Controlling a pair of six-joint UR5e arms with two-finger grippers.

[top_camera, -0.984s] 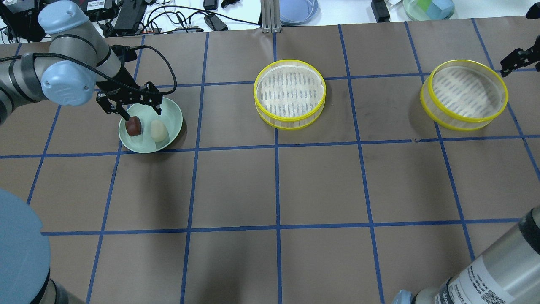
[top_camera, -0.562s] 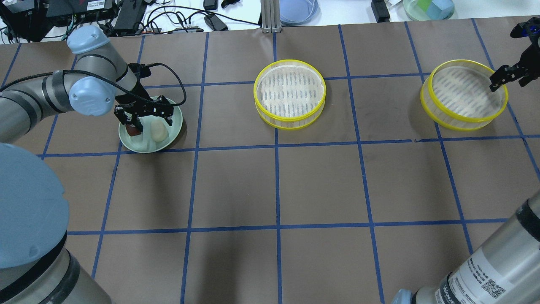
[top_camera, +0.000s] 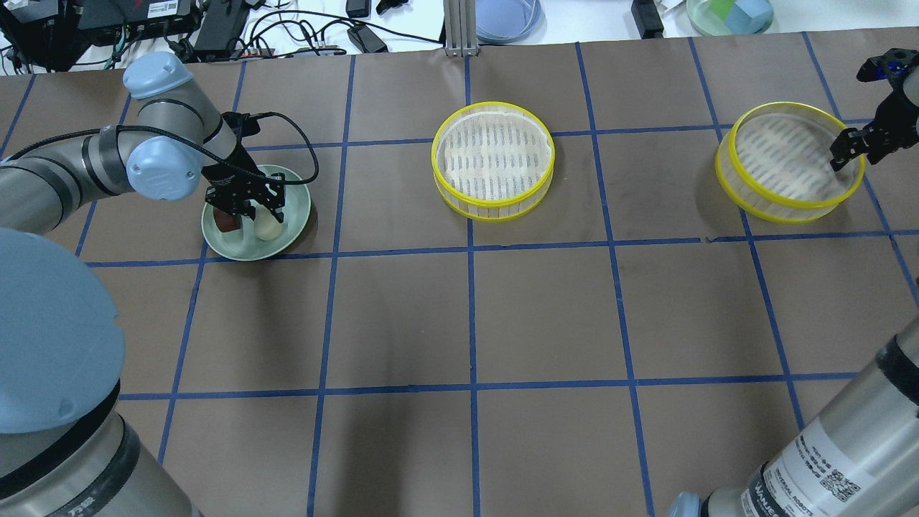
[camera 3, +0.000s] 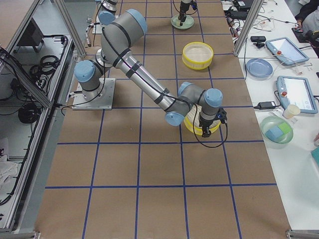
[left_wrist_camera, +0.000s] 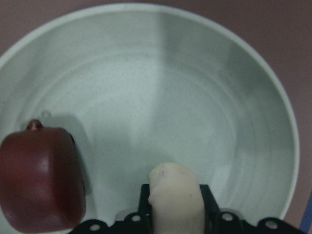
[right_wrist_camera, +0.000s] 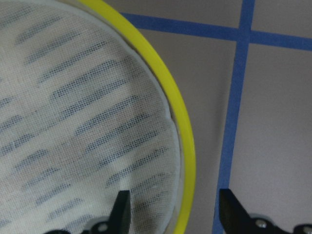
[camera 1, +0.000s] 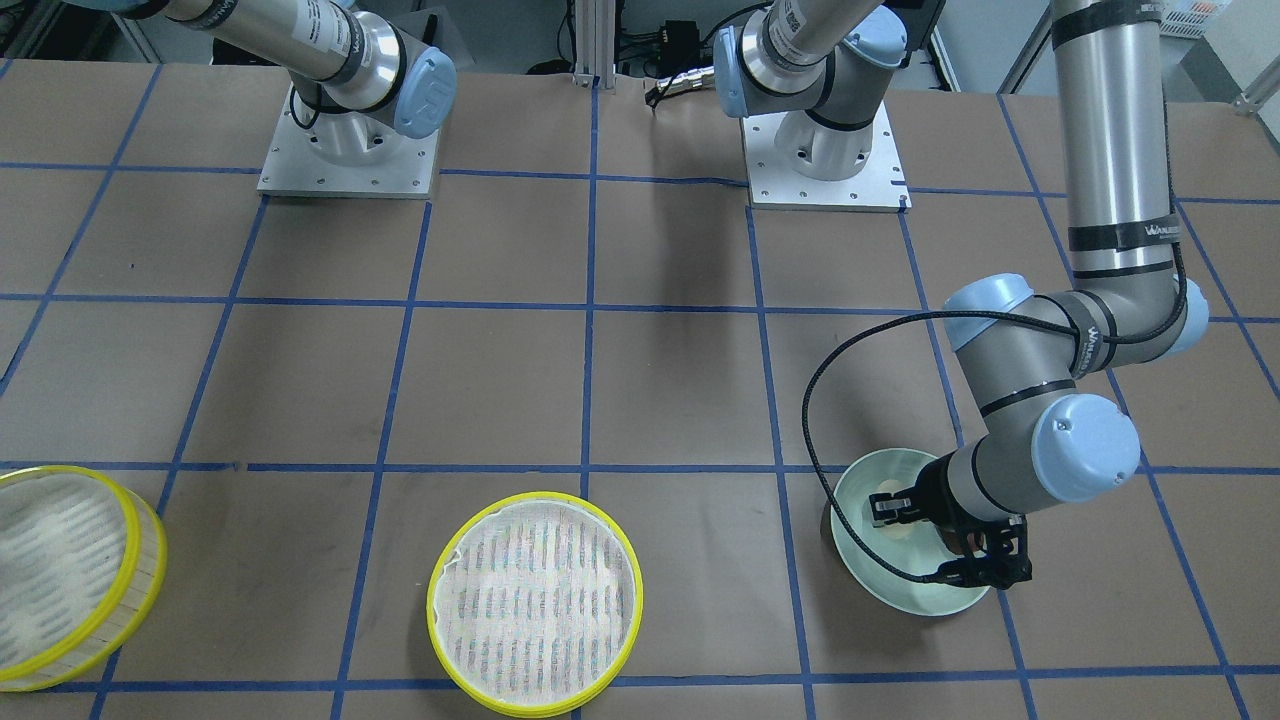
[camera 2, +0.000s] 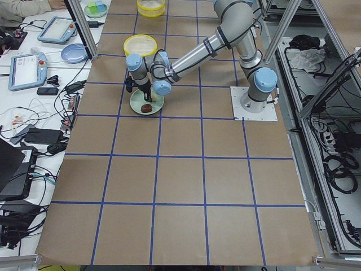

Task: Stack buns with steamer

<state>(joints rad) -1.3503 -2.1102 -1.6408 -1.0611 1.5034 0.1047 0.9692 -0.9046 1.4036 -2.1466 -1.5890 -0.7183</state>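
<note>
A creamy-white bun (top_camera: 268, 230) and a dark reddish-brown bun (top_camera: 227, 224) lie in a pale green bowl (top_camera: 298, 215) at the left. My left gripper (top_camera: 262, 214) is down in the bowl, shut on the white bun (left_wrist_camera: 174, 192). The brown bun (left_wrist_camera: 41, 178) sits free beside it. Two yellow-rimmed steamer trays stand on the table, one in the middle (top_camera: 492, 159) and one at the right (top_camera: 790, 161). My right gripper (top_camera: 851, 152) is open; its fingers straddle the right tray's yellow rim (right_wrist_camera: 183, 141), one inside, one outside.
The brown table carries a blue tape grid. Beyond its far edge lie cables and power bricks (top_camera: 287, 29), a blue plate (top_camera: 506, 18) and a green dish with blocks (top_camera: 729, 14). A metal post (top_camera: 459, 29) stands at the back middle.
My left gripper dropped into the bowl, came down over the white bun and narrowed its jaws onto it. My right gripper moved down onto the right tray's rim.
</note>
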